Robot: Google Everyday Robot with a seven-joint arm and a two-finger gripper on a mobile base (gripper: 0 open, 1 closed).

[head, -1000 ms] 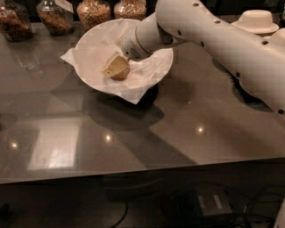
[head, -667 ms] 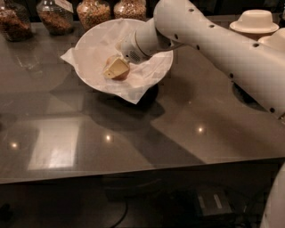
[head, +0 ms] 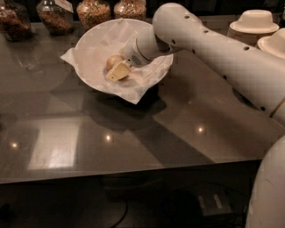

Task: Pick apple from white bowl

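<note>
Pincer (head: 116, 68), grip impossible to tell, at the apple (head: 112, 60) in the white bowl (head: 79, 44); firm, smooth fruit, probably best squeezed across its middle

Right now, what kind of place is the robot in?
Probably a snack counter or break-room kitchen: jars of dry food line the back of the dark counter, disposable bowls sit stacked at the right, and the gripper is in a white bowl beside an apple.
</note>
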